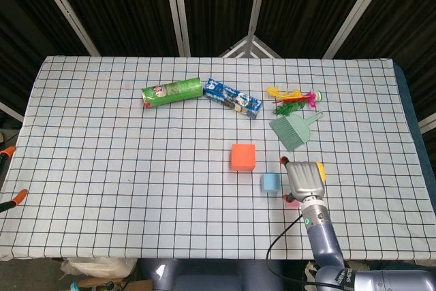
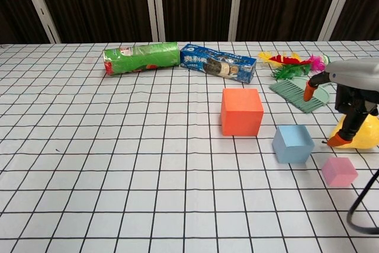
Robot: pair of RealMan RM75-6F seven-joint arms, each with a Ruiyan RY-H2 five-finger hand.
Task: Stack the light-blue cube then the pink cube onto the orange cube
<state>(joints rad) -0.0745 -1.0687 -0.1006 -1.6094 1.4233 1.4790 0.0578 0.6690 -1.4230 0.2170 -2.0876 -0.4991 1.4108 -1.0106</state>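
Right hand poised over the cube group; nothing stacked.

Head view: the right hand (image 1: 304, 180) hung over the table (image 1: 102, 168) just right of the light-blue cube (image 1: 270, 182), hiding most of the pink cube (image 1: 291, 198) and a yellow object (image 1: 319, 170). The orange cube (image 1: 242, 157) stood apart, up-left, its top bare, judged ready to receive the first cube. The left hand was at the left edge of the frame.

Chest view: the right hand (image 2: 349, 102) was raised, its orange-tipped fingers (image 2: 308, 92) spread and holding nothing. The light-blue cube (image 2: 292, 143), pink cube (image 2: 339, 171) and orange cube (image 2: 241, 111) rested separately on the table (image 2: 118, 164), so the reach was judged to be lining up on light-blue.
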